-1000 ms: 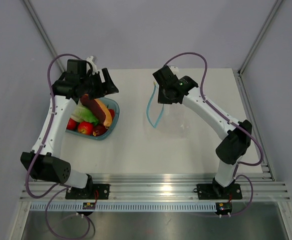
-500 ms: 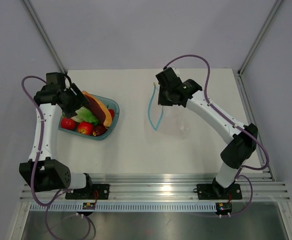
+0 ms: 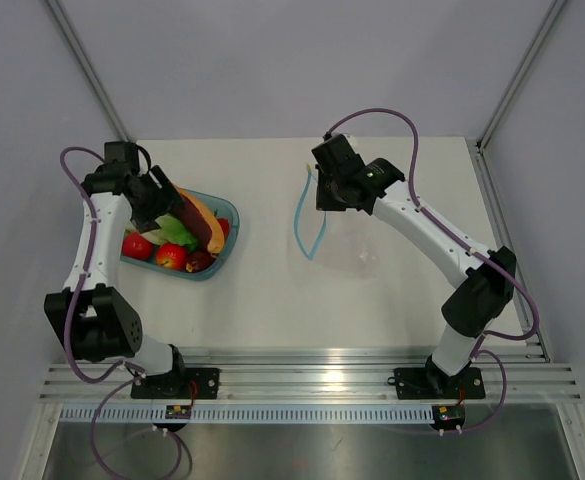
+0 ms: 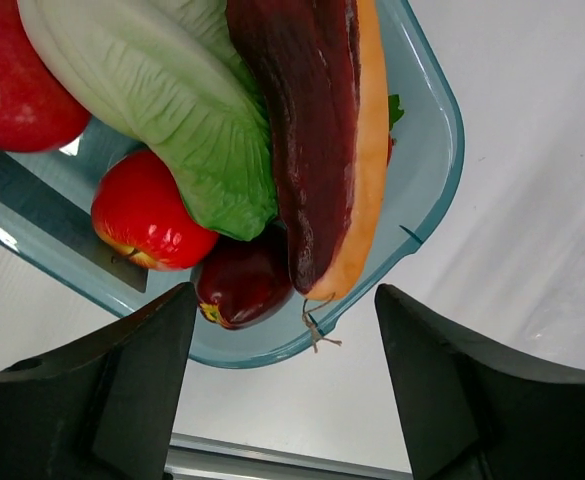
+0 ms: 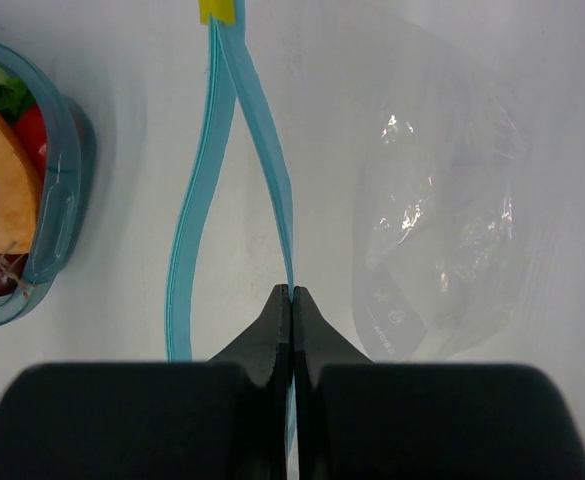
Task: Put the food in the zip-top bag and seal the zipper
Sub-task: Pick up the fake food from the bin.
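Note:
The food lies in a teal bowl [image 3: 228, 214] at the left: red round pieces [image 4: 147, 215], a small dark purple piece [image 4: 242, 285], a long dark purple and orange piece [image 4: 317, 150] and a green leaf [image 4: 192, 130]. My left gripper [image 3: 152, 203] is open and empty just above the bowl; its point in the wrist view [image 4: 284, 300] is over the bowl's near rim. The clear zip-top bag [image 3: 350, 238] lies mid-table with its mouth spread open. My right gripper [image 5: 291, 292] is shut on one lip of the teal zipper [image 5: 272, 190]; the other lip [image 5: 184, 260] bows away.
The bowl's rim [image 4: 442, 150] and the bag's open mouth [image 3: 307, 215] are a short gap apart. A yellow tab [image 5: 219, 10] marks the zipper's far end. Grey walls close the left, back and right. A metal rail [image 3: 312, 380] runs along the near edge.
My left gripper swung left from over the bowl's far side to its left part, still open. My right gripper shifted slightly, still pinching the zipper lip.

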